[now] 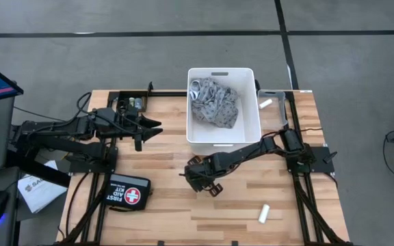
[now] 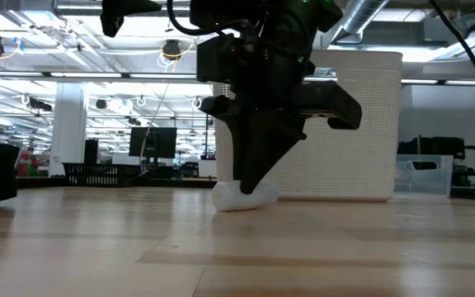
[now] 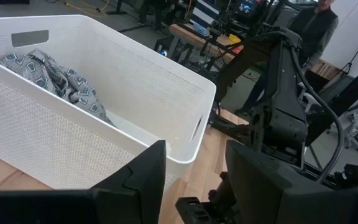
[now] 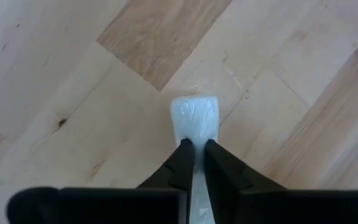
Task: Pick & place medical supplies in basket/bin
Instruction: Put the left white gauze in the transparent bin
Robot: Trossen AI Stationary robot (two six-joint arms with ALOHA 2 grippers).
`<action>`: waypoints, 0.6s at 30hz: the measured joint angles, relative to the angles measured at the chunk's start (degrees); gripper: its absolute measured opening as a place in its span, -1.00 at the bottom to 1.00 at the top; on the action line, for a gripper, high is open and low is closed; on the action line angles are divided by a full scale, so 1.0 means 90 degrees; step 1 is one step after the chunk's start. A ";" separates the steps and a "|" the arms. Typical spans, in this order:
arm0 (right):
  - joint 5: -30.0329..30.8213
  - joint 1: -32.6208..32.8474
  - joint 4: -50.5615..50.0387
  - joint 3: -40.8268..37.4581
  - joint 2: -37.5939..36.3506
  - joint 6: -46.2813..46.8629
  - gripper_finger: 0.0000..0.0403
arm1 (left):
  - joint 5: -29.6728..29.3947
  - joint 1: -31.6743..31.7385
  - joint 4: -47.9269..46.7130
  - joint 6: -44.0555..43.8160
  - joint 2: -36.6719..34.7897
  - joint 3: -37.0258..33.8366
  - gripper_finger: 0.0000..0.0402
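My right gripper point(image 4: 194, 155) points down at the table in front of the white tub point(image 1: 248, 133) and is shut on a small white gauze roll point(image 4: 194, 118), which also shows in the low view point(image 2: 242, 198). The tub holds the grey patterned cloth. A second gauze roll point(image 1: 264, 213) lies flat on the table near the right front. Another white roll point(image 1: 266, 104) lies in the small clear bin point(image 1: 273, 94) to the tub's right. My left gripper point(image 1: 152, 128) hovers open to the left of the tub. No sticks show. My right gripper pinches the gauze roll between its two fingers point(image 4: 182, 162), which come from above and point down. They sit on the roll's two long sides point(image 4: 194, 146), and the soft roll narrows between them. Its underside point(image 2: 237, 206) rests on the table.
The black FIRST AID KIT pouch point(image 1: 125, 193) lies at the table's left front. The tub's near wall point(image 2: 345, 124) stands just behind my right gripper. Bare wood stretches along the near edge. A person point(image 3: 316, 25) stands beyond the table's right side.
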 joint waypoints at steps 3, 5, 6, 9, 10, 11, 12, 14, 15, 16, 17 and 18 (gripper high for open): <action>0.0005 0.0025 0.0006 0.0000 0.0000 0.0191 -0.90 | 0.0000 0.0000 0.0000 -0.0008 0.0000 0.0000 -0.21; 0.0031 0.0057 0.0002 0.0005 0.0000 0.0284 -0.92 | 0.0000 0.0000 -0.0001 -0.0010 0.0000 0.0000 -0.21; 0.0059 0.0078 -0.0028 0.0035 0.0000 0.0328 -0.92 | 0.0000 0.0000 0.0000 -0.0011 0.0000 0.0001 -0.21; 0.0172 0.0149 -0.0151 0.0196 0.0006 0.0336 -0.92 | 0.0000 0.0000 0.0001 -0.0011 0.0000 0.0001 -0.21; 0.0197 0.0173 -0.0152 0.0275 0.0005 0.0350 -0.92 | 0.0000 0.0000 -0.0002 -0.0011 0.0000 0.0001 -0.21; 0.0242 0.0193 -0.0158 0.0367 0.0005 0.0375 -0.92 | 0.0000 0.0000 0.0000 -0.0011 0.0000 0.0001 -0.21; 0.0278 0.0200 -0.0193 0.0471 0.0005 0.0407 -0.92 | 0.0000 0.0000 0.0001 -0.0011 0.0000 0.0001 -0.21; 0.0304 0.0201 -0.0309 0.0686 0.0005 0.0489 -0.92 | 0.0000 0.0000 -0.0002 -0.0011 0.0002 0.0000 -0.21; 0.0308 0.0196 -0.0362 0.0798 0.0005 0.0556 -0.92 | 0.0000 0.0000 0.0001 -0.0011 0.0000 0.0001 -0.21; 0.0315 0.0194 -0.0432 0.0914 0.0005 0.0638 -0.92 | 0.0000 0.0000 0.0001 -0.0013 0.0000 0.0000 -0.21; 0.0337 0.0186 -0.0548 0.1043 0.0005 0.0741 -0.92 | 0.0000 0.0000 0.0001 -0.0013 0.0002 0.0001 -0.21; 0.0369 0.0167 -0.0717 0.1185 0.0005 0.0851 -0.92 | 0.0000 0.0000 0.0001 -0.0013 0.0000 0.0001 -0.21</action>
